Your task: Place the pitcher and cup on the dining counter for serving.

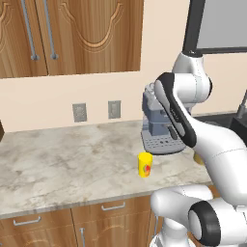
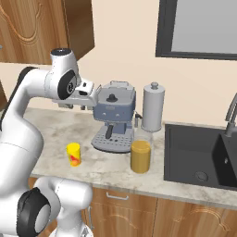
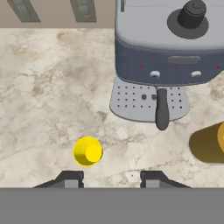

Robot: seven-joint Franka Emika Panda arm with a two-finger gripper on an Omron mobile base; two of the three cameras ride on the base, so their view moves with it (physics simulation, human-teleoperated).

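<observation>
The jaws (image 3: 109,177) stand spread and pinch nothing, their two dark tips rising side by side at the bottom of the hand view with bare marble-patterned bench (image 3: 43,87) between them. They hang well above the bench, pointing down at it, and in the right base view they (image 2: 95,95) sit just in front of the grey-blue coffee machine (image 2: 113,115), up near its top.

The small yellow tumbler with a red-orange mark on its side (image 3: 87,151) stands upright on the bench directly below the jaws, just ahead of the left tip and a little to its inner side, apart from both tips. From the base views the cup (image 1: 144,164) stands alone in front of the coffee machine's perforated drip tray (image 3: 146,103), near it but not touching.

The clear glass pitcher with orange juice in its lower part (image 2: 140,152) stands upright beyond the right tip, off to that side of the jaws (in the hand view only its orange-filled side (image 3: 209,142) shows at the frame's right edge). It sits just beside the drip tray, between the coffee machine and the dark sink (image 2: 199,157), with a tall grey canister with a knob lid (image 2: 153,106) behind it
</observation>
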